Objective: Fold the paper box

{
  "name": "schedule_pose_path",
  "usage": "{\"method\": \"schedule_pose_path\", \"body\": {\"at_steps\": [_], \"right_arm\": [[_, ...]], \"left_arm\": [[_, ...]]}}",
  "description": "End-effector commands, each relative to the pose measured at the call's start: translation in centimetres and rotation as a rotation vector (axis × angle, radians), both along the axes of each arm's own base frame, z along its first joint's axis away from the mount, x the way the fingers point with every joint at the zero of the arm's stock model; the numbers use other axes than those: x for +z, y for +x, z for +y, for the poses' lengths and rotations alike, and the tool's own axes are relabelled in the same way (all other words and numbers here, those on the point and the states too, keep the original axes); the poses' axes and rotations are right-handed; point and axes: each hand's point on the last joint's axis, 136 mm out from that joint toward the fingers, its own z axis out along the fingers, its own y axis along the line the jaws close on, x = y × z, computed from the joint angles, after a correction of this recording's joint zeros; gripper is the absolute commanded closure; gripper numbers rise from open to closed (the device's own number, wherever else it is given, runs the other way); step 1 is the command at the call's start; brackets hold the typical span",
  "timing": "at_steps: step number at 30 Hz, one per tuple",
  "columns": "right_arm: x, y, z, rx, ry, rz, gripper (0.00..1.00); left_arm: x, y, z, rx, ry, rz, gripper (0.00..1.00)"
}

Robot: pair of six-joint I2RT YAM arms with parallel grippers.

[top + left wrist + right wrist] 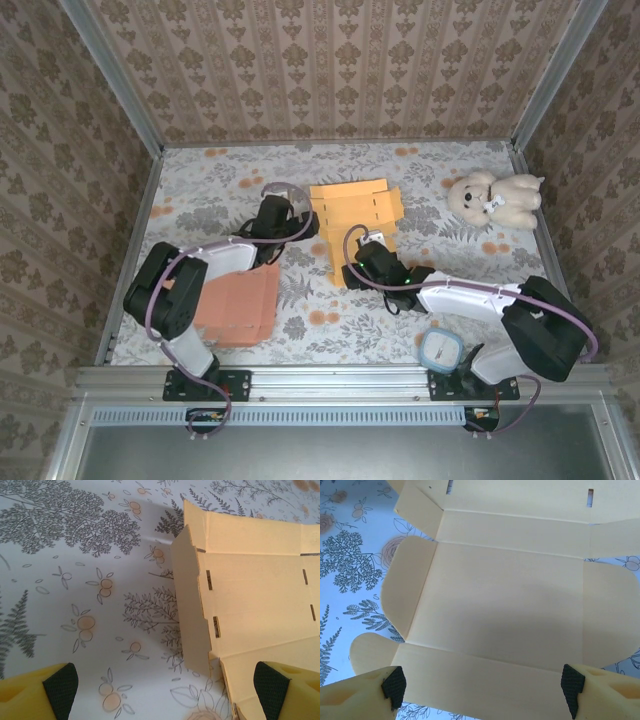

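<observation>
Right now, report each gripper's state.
Left gripper: open, holding nothing, at the edge of the box.
Right gripper: open, holding nothing, over the box.

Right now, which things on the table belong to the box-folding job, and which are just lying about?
Job:
yellow paper box, mostly flat
left gripper, open at its edge
right gripper, open over it

Lying about:
salmon cardboard piece
plush dog
blue-rimmed container
</observation>
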Motion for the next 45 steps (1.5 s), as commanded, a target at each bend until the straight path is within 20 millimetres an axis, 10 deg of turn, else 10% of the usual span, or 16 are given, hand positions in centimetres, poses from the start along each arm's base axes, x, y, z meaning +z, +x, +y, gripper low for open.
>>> {"method": "schedule_pose_path", "body": {"at_steps": [1, 13, 27, 36, 45], "right_arm": [[0.3, -0.6, -0.6, -0.001, -0.025, -0.02, 0.16], [2.8, -1.2, -1.5, -0.004, 0.016, -0.109, 0.17], [3.4, -0.9, -2.6, -0.036, -0.006, -0.162, 0.17], [3.9, -0.4, -2.4, -0.035, -0.035, -0.163, 0.17], [7.9, 3.4, -0.6, 0.019, -0.167, -0.253, 0.08]], "left_arm": [[1.4, 1.7, -1.8, -0.017, -0.054, -0.035, 0.06], [-1.0, 4.5, -2.9, -0.016, 0.023, -0.019, 0.14], [-1.9, 5.1, -3.8, -0.045, 0.011, -0.036, 0.65], [-0.2, 5.0, -4.9, -0.116, -0.022, -0.085, 1.0], [4.1, 3.9, -3.0, -0.108, -0.051, -0.211, 1.0]]}}
